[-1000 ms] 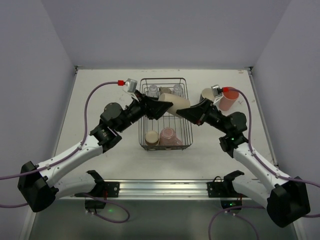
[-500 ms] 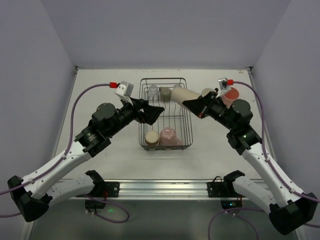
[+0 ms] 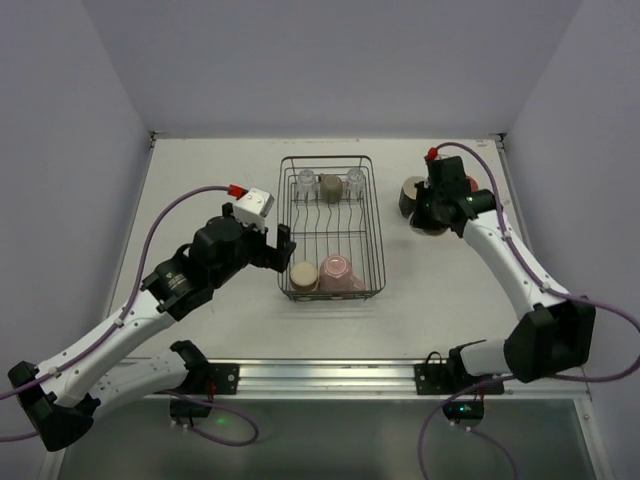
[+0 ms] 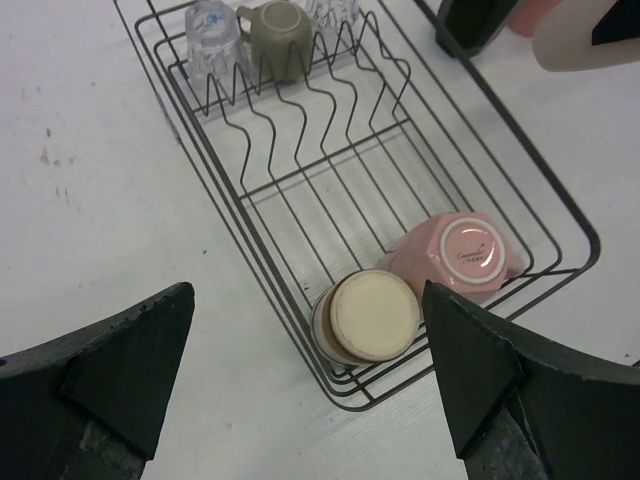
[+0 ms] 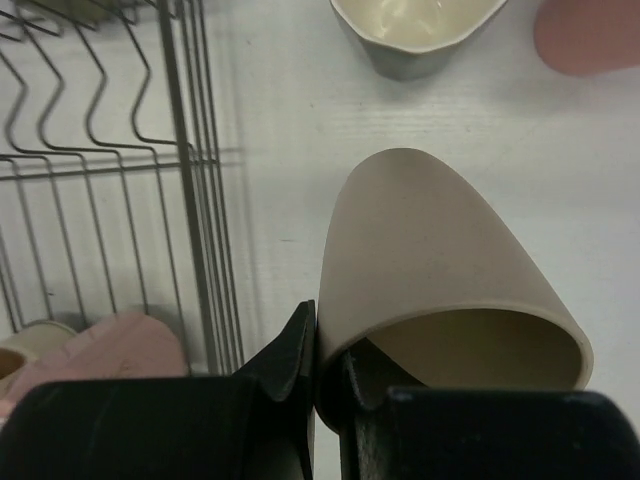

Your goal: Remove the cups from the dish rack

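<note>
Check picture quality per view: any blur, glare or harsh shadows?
Top external: sharp, evenly lit, no glare on the dish rack. Left wrist: rack crisp, left gripper nearly black, no detail. Right wrist: held beige cup close but sharp, faint wire shadows on the table.

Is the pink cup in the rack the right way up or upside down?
Upside down: the pink cup shows its round base, with a printed mark, facing up; its mouth is hidden.

Table open left of the dish rack, rack's middle free above the divider prongs, near end blocked by touching cream-bottomed cup and pink cup, far end by two clear glasses and a grey-brown cup, right side crowded by a dark cup, a pink tumbler and the tan cup pinched in the right gripper
</note>
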`<state>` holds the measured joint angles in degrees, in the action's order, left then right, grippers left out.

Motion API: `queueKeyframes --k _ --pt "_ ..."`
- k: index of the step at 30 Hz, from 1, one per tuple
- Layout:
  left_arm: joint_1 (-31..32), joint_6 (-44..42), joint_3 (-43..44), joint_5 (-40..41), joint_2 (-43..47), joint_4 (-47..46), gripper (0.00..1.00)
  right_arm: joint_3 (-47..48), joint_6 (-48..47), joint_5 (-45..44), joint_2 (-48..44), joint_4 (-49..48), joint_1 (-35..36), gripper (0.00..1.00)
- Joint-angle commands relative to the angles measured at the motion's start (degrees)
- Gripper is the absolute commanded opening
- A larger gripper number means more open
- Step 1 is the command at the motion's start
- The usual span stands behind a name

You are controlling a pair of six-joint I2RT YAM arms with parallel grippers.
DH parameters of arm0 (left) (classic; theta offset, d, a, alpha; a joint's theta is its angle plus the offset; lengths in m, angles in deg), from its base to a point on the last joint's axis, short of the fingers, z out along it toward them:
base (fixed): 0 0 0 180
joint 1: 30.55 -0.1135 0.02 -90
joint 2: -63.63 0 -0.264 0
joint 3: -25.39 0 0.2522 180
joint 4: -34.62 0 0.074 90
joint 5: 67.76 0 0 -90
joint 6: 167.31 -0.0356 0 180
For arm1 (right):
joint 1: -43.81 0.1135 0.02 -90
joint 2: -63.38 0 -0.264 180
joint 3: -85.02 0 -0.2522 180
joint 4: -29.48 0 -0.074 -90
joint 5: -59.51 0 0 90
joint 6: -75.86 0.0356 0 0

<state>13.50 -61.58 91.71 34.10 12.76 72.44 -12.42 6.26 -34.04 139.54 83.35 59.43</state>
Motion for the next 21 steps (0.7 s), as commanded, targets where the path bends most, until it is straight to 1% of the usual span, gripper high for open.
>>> queueKeyframes --k 1,6,8,10,14,15,16,20,21 --pt "0.1 -3.2 -2.3 2.3 -0.4 1.3 1.0 6.0 -4.5 -2.9 4.3 8.9 -0.1 0.01" --pt "0.1 -3.5 -3.6 -0.5 -1.0 0.7 1.0 8.4 -5.5 -1.1 12.5 10.2 -0.1 0.01" --pt "0.1 -3.5 -3.8 -1.5 -1.2 0.7 1.0 9.3 -5.8 -1.0 14.4 10.3 -0.1 0.02" --pt "0.1 -3.5 -3.5 -4.0 -1.6 0.6 1.0 9.4 -6.0 -1.2 16.5 10.2 -0.1 0.04" --pt "0.5 -2.7 -1.7 -11.0 -3.0 0.9 1.0 9.1 -6.3 -0.7 18.9 8.8 -0.1 0.09" --pt "0.7 -2.5 -0.8 -14.0 -3.1 0.9 1.0 9.1 -6.3 -0.6 19.2 8.7 -0.1 0.09" --pt "0.9 -2.2 -0.4 -15.0 -3.1 0.9 1.0 9.2 -6.6 -0.3 20.1 8.6 -0.1 0.09" --pt "2.4 -0.1 0.9 -15.5 -4.1 -0.1 1.0 10.2 -7.3 0.5 21.7 8.5 0.0 0.12" --pt "2.8 0.2 1.0 -15.5 -4.7 -0.2 1.0 10.2 -7.3 0.5 21.9 8.3 -0.1 0.15"
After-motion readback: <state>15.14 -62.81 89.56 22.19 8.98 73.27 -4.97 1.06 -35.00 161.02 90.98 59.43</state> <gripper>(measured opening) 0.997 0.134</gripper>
